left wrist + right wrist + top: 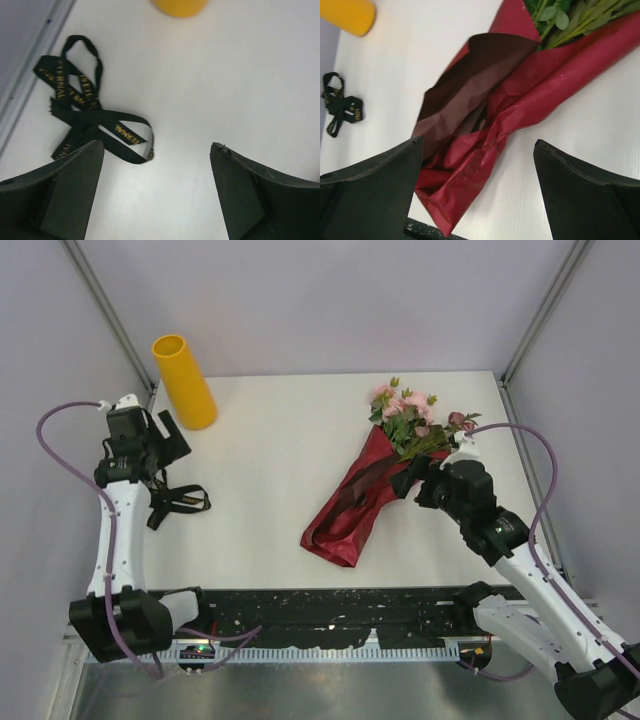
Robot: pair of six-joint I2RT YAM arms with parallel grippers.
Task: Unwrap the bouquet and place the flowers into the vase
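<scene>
The bouquet (358, 502) lies on the white table right of centre, its dark red paper (485, 110) loose and partly unfolded. The pink flowers (408, 412) and green stems (570, 20) stick out at its far end. A black ribbon (176, 502) with gold lettering lies untied on the left, apart from the bouquet (85, 115). The yellow-orange vase (183, 380) stands upright at the far left corner. My left gripper (156, 145) hangs open and empty between ribbon and vase. My right gripper (477, 142) is open just above the bouquet's right side, holding nothing.
Grey walls and slanted metal posts (105, 310) close in the table on the left, right and back. A black strip (330, 605) runs along the near edge between the arm bases. Purple cables (60, 420) loop off both arms.
</scene>
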